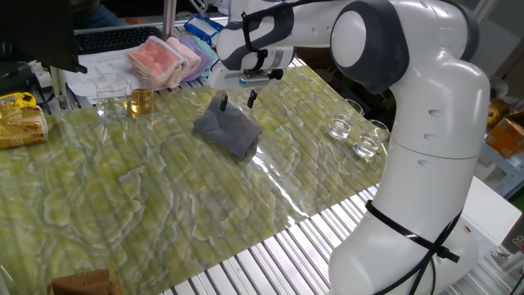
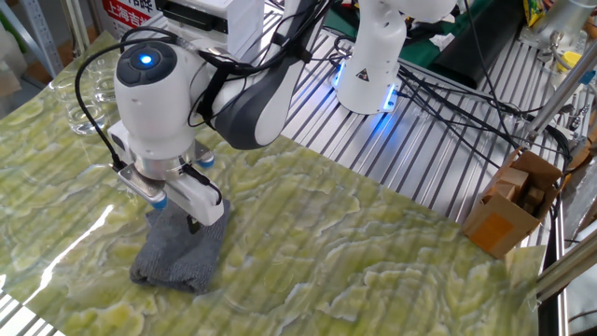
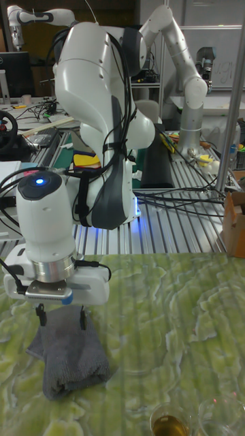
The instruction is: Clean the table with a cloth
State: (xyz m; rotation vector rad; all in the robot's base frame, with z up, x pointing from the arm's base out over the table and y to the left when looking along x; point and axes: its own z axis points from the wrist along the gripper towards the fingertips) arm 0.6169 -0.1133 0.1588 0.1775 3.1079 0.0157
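A: Where's the rag?

B: Small dark grey soft fabric cloth [image 1: 228, 130] lies crumpled on the wide table w/ glossy yellow-green wavy sheet [image 1: 123, 205], roughly mid-sheet, toward the far side in one fixed view. Ribbed silver metal edge of the table shows at the near right.

A: Gripper?

B: White two-finger gripper [image 1: 237, 101] hangs straight down over the cloth's upper end. Jaws spread apart, nothing betw. them. In the tall fixed view the two dark fingertips [image 3: 41, 316] sit either side of the cloth's top edge, gripper [image 3: 62, 318] just above the fabric. Can't tell if tips touch it.

A: Other fixed view agree?

B: Yes. Gripper [image 2: 179, 217] is over the far end of the cloth [image 2: 179, 257]; rest of the cloth spreads toward the cam, flat on the sheet [image 2: 373, 271].

A: Anything else on the table?

B: Pink plastic-wrapped packets [image 1: 164, 59] at the far edge, well apart from the cloth. Small clear glass w/ amber liquid [image 1: 141, 102] beside an empty clear glass [image 1: 112, 102], left of the cloth. Two more clear glass cups [image 1: 354, 137] near the robot base, right of the cloth. Yellow packet [image 1: 20, 120] at the far left. Brown cardboard box [image 2: 511, 205] off the sheet on the metal ribs in the other fixed view.
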